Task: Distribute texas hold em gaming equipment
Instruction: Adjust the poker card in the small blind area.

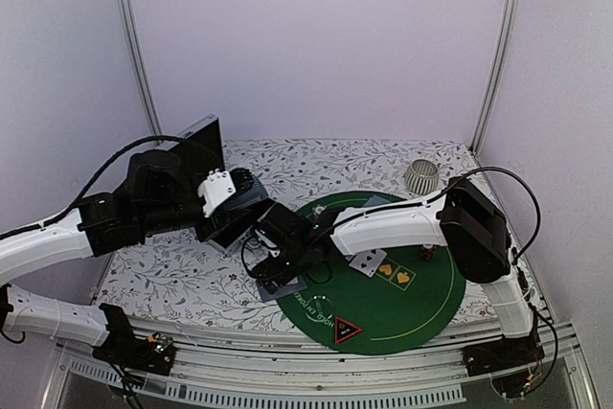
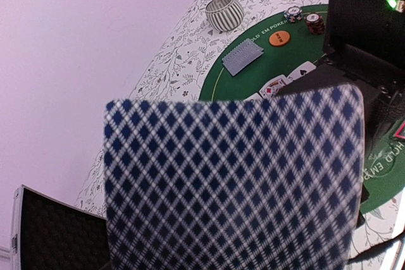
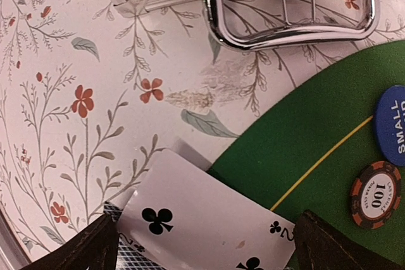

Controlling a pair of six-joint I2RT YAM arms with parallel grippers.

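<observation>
Dark fingers [image 3: 88, 251] of my right hand [image 3: 209, 245] stand wide apart over a face-up two of clubs [image 3: 209, 216], which lies free, half on the green mat [image 3: 316, 124] and half on the tabletop [image 3: 95, 124]. My left hand [image 1: 244, 213] is clamped on a blue-checked deck of cards. Chip stacks [image 2: 314, 22], an orange disc [image 2: 279, 38] and some cards are out. I judge the dealing to be only partway done.

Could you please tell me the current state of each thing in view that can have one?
Left hand: part shut on blue-backed deck of cards.
Right hand: open.
Two of clubs: face up, between right hand's fingers.
Aluminium case: open, lid up.
Ribbed cup: upright.
Far card pair: face down.
</observation>
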